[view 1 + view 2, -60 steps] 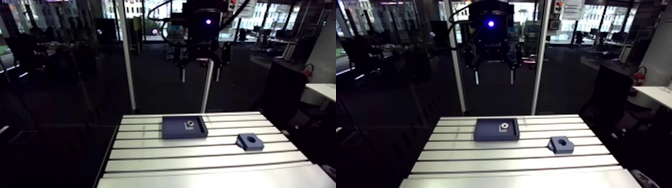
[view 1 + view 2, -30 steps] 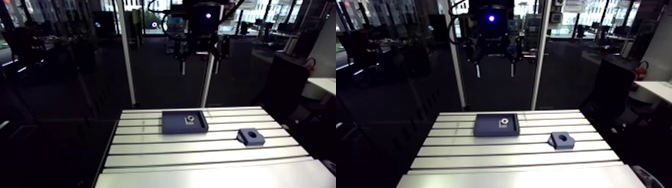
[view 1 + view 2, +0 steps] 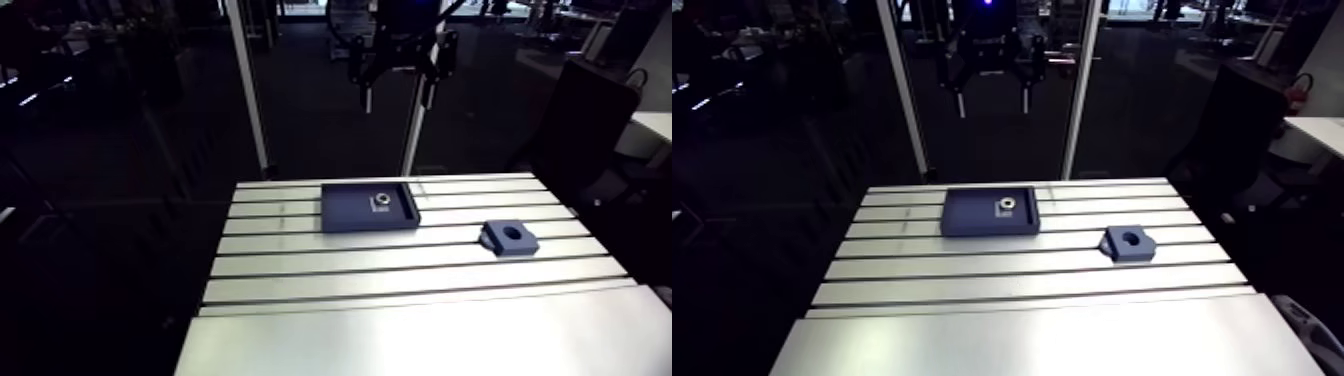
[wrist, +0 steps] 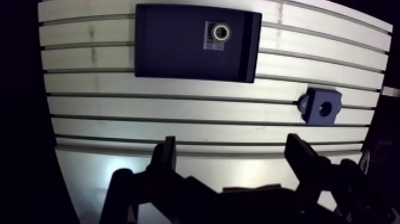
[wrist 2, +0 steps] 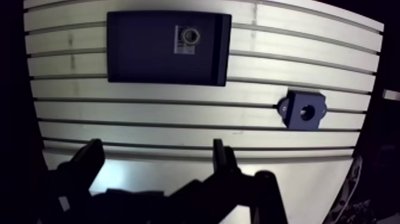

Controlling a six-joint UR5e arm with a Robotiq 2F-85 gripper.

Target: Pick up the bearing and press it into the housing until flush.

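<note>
The bearing (image 4: 221, 31), a small metal ring, lies on a pale label inside a shallow dark-blue tray (image 4: 155, 47) on the far half of the table. To the right of the tray, the blue housing (image 4: 321, 106) with a round bore rests directly on the table. My gripper (image 4: 232, 146) is open and holds nothing. In the arm view the gripper (image 3: 398, 95) hangs high above the table's far edge, well clear of the bearing (image 3: 381, 202) and the housing (image 3: 511, 236).
The slotted aluminium table (image 3: 400, 290) stretches bare toward its near edge. Two upright white posts (image 3: 245, 90) stand just behind the far edge, one either side of the gripper.
The whole arm view has shifted, now looking down more steeply on the table. The tray, bearing and housing lie where they were. The gripper stays open and high.
</note>
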